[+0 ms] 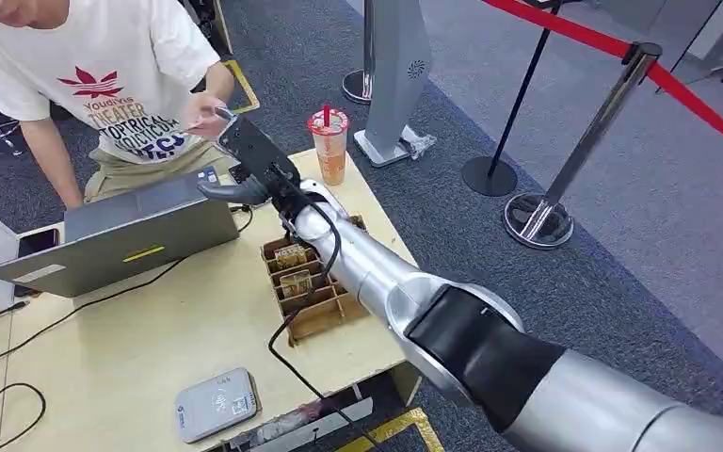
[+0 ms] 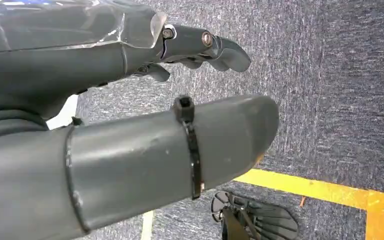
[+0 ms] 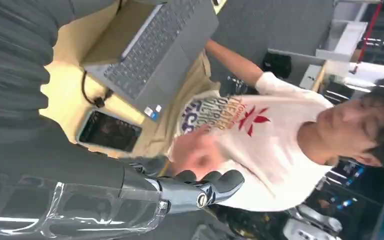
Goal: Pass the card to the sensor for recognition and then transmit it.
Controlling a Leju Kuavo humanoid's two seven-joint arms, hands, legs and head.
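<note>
"theater" among blurred print on person's white t-shirt (image 1: 122, 104)

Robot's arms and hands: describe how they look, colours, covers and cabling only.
The right arm is a polished silver tube with a black band near the shoulder and a black cable running along it. The right hand is dark grey to black. The left hand has a grey ribbed cover, a thick grey thumb ringed by a black cable tie, darker fingers with visible screws, and a clear plastic shell.
</note>
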